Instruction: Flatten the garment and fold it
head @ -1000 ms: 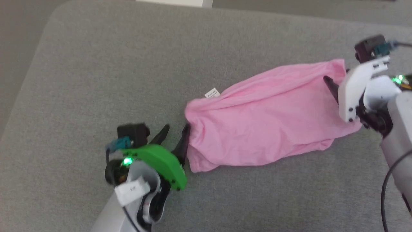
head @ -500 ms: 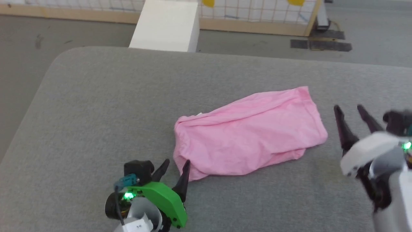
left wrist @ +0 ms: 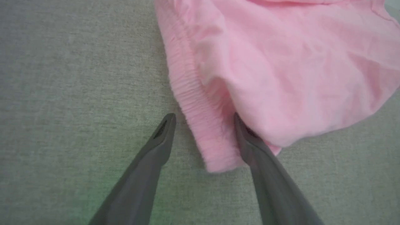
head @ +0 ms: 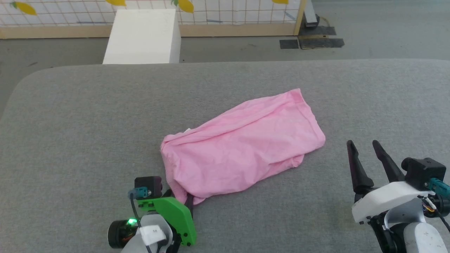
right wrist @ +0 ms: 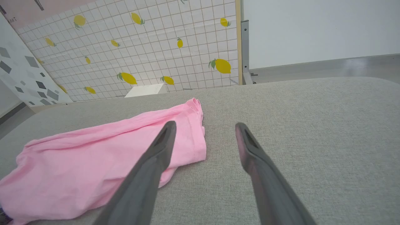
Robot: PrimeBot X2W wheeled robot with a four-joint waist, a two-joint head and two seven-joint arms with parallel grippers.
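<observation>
The light pink garment [head: 242, 147] lies bunched in a long slanted heap on the grey padded surface [head: 88, 112], its small white tag [head: 187, 130] peeking out at the upper left. My left gripper [head: 180, 196] is at the garment's near-left corner. In the left wrist view that gripper [left wrist: 204, 117] is open, with the gathered hem of the garment [left wrist: 281, 62] between its fingers and one finger tucked under a fold. My right gripper [head: 364, 144] stands open to the right of the cloth, not touching it. The right wrist view shows this gripper [right wrist: 205, 124] with the garment [right wrist: 109, 156] to its left.
A white box [head: 142, 37] stands on the floor beyond the surface's far edge. Behind it runs a tiled panel with lemon prints [right wrist: 140, 47] in a wooden frame. Bare grey surface spreads around the garment on all sides.
The head camera has tilted up, shifting the whole picture. My right gripper has come away from the garment's right end and pulled back. The garment now lies shorter and slacker.
</observation>
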